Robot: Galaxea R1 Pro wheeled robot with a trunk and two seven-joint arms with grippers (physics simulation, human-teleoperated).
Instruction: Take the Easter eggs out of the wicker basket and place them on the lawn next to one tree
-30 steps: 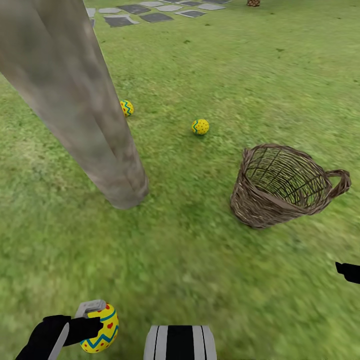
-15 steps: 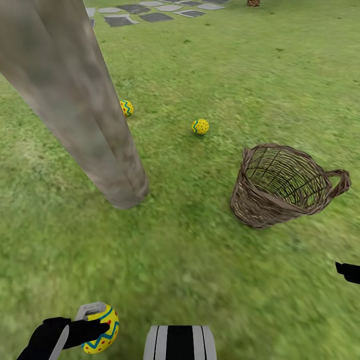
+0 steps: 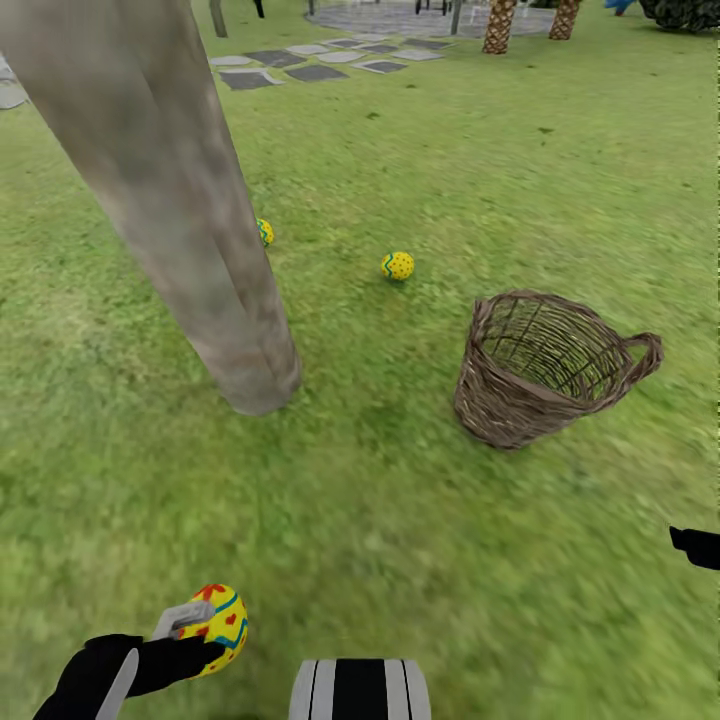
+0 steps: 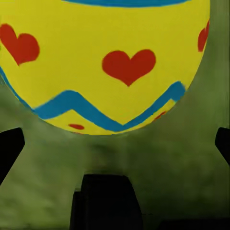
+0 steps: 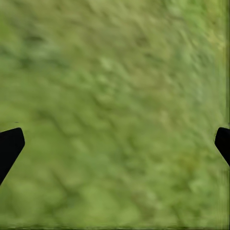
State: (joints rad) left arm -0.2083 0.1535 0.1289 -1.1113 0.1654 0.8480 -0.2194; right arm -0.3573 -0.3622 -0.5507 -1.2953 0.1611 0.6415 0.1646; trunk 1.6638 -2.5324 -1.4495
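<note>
Left pincer [image 3: 195, 640]: low at the near left in the head view, and it's open by an egg, one dark finger across the front of it.
Egg by the left pincer: bright yellow, red hearts and a blue zigzag band; the left wrist view has it huge and close [image 4: 105, 62], down on the grass.
Right pincer [image 5: 115, 143]: wide apart, two dark fingertips at the edges of its wrist view, nothing but blurred grass between them; just a dark tip of the arm peeks in at the right edge of the head view.
Wicker basket [image 3: 540, 370]: sitting on the lawn to the right of the trunk, tilted, mouth facing the camera, loop handle out to the right, and no eggs inside.
Tree [image 3: 170, 200]: thick mottled grey-brown trunk, rising from the grass left of centre.
Egg by the trunk [image 3: 264, 232]: on the grass, half hidden behind the trunk's far side, just beside it.
Third loose egg [image 3: 398, 266]: on the grass in the open, near the tree, beyond the basket.
Lawn [image 3: 400, 520]: green all round.
Stepping stones [image 3: 300, 65]: grey, far off at the top.
</note>
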